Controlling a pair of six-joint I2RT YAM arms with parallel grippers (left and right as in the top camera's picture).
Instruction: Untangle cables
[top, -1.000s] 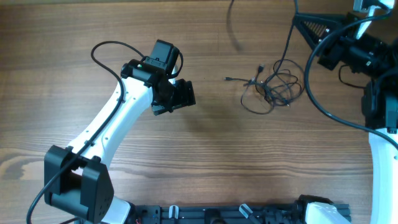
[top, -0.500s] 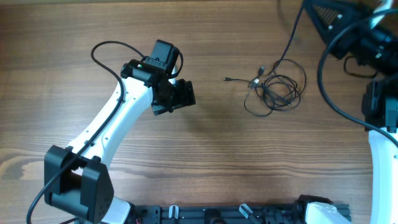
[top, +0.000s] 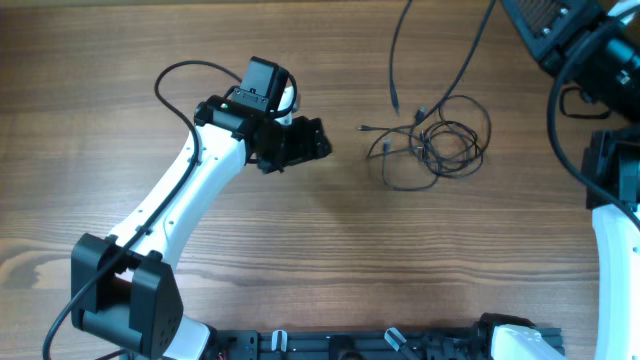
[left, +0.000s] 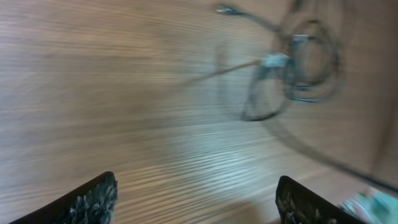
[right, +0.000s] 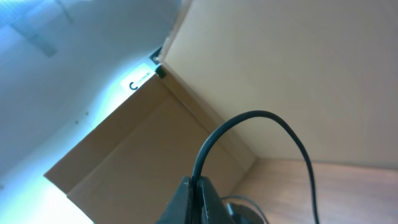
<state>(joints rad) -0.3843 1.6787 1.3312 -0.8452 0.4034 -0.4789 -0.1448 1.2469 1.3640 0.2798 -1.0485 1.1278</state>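
Observation:
The cables (top: 435, 145) lie in a loose black tangle on the wooden table, right of centre, with small silvery plugs at its left side. My right gripper (top: 525, 12) is at the top right edge, raised, and shut on one black cable strand (right: 261, 115) that runs down to the tangle. A second strand (top: 393, 60) hangs loose left of it. My left gripper (top: 318, 140) is open and empty, left of the tangle and apart from it. The left wrist view shows the tangle (left: 298, 68) blurred ahead of the open fingers (left: 196, 193).
Thicker black robot cables loop beside the left arm (top: 175, 85) and the right arm (top: 560, 100). A cardboard box wall (right: 124, 149) fills the right wrist view. The arms' base rail (top: 380, 345) runs along the front edge.
My right gripper has moved up with the strand, drawing it out of the tangle. A loose cable end swung into view. My left gripper has moved right toward the tangle.

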